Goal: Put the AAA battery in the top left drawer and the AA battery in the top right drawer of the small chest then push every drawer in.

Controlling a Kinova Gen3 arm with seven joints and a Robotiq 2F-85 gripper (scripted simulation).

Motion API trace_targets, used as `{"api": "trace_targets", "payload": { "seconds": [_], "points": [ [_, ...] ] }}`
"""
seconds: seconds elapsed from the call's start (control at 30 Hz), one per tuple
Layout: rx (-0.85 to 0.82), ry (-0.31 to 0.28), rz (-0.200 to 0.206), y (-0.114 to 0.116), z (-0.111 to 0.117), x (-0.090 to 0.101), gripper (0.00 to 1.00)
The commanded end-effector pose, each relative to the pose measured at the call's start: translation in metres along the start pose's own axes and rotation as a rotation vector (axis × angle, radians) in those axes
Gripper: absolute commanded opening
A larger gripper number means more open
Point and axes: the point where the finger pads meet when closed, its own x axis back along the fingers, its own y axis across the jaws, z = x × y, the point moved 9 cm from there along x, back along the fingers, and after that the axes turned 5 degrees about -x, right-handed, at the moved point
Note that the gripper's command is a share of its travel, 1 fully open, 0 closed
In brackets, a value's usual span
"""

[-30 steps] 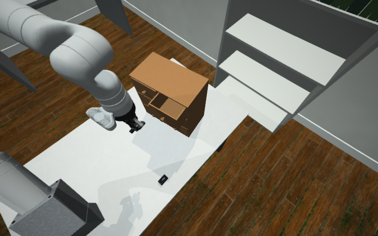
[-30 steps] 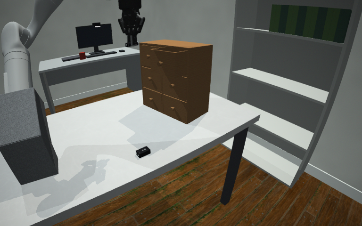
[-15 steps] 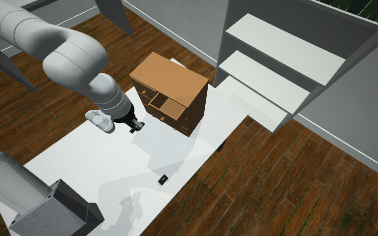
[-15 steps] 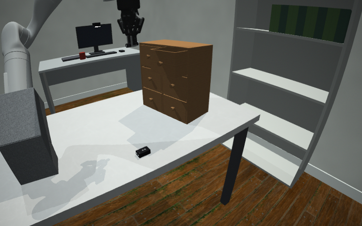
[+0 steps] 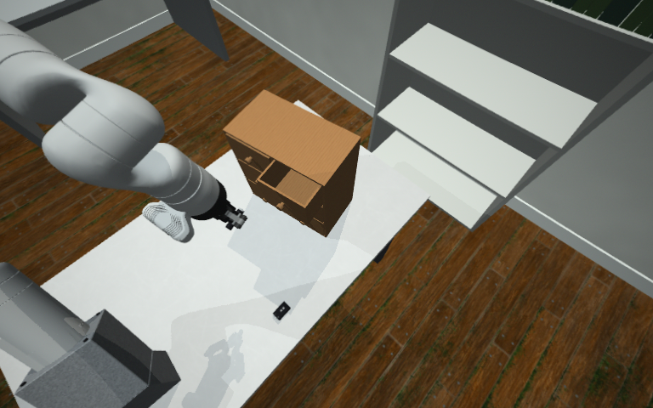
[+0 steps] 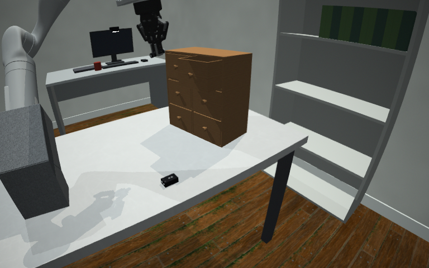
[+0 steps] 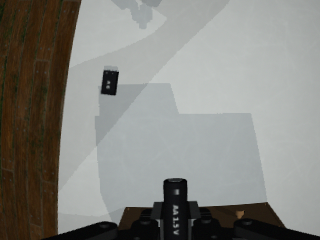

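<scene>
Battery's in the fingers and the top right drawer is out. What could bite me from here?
Judging from these views:
1. The AA battery sticks out past the gripper, so its free end might clip the drawer's rim on the way in.
2. The top right drawer is only partly out, so a release too far forward could miss it.
3. Bumping that loose drawer might shift it.

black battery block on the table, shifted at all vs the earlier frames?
No, the black block sits in the same spot relative to the table's edge.
</scene>
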Motion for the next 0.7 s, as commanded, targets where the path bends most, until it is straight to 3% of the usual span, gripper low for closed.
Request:
{"api": "trace_targets", "payload": {
  "seconds": [0.0,0.5,0.67],
  "points": [
    [-0.011,-0.013,0.001,-0.001,0.004,0.003,0.09],
    [-0.011,-0.214,-0.016,-0.002,0.024,0.0,0.09],
    [-0.011,-0.257,-0.019,-0.003,0.029,-0.001,0.09]
  ]
}}
